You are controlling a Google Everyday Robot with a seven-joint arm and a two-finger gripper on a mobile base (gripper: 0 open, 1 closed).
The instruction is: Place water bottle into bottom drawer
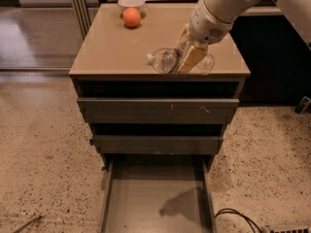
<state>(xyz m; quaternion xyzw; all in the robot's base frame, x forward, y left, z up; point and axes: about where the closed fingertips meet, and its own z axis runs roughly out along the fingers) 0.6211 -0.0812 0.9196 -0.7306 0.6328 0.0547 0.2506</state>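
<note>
Gripper [187, 58] of mine is above the near right edge of the cabinet top [112, 42], fingers clamped around the water bottle [165, 60] held sideways there. bottom drawer [141, 203] is pulled open below, orange ball [131, 17] sits far left.

**Bottle on its side above the desk's front edge, drawer open below**

The water bottle [165, 60] is clear crinkled plastic, held sideways above the front edge of the desk with its white cap pointing left. The gripper [183, 63] reaches down over it, its fingers [191, 58] clasped across the bottle's middle. Straight below, the bottom drawer [136, 203] is pulled out, showing a plain grey floor.
</note>
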